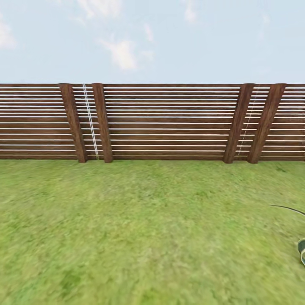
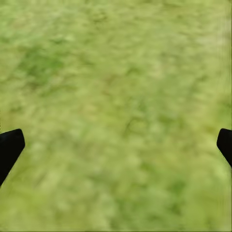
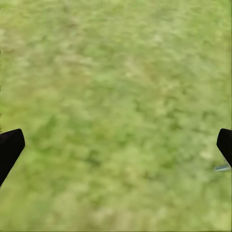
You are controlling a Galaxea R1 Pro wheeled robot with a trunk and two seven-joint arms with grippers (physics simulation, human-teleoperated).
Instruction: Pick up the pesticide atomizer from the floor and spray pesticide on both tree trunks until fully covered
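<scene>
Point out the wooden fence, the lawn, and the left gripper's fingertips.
Wooden fence [image 1: 169,123]: head view, on the horizontal slats of the middle panel.
Lawn [image 1: 140,228]: head view, on open grass below the fence.
Left gripper fingertips [image 2: 9,147]: left wrist view, on one dark tip at the frame edge.

Slatted wooden fence [image 1: 169,123] behind lawn [image 1: 140,228]; hose end [image 1: 301,250] at right.

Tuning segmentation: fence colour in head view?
Reddish-brown slats on the fence, pale gaps between; head view.

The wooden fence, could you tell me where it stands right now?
In the head view, the wooden fence runs across the whole frame, behind the lawn and under the sky.
</scene>
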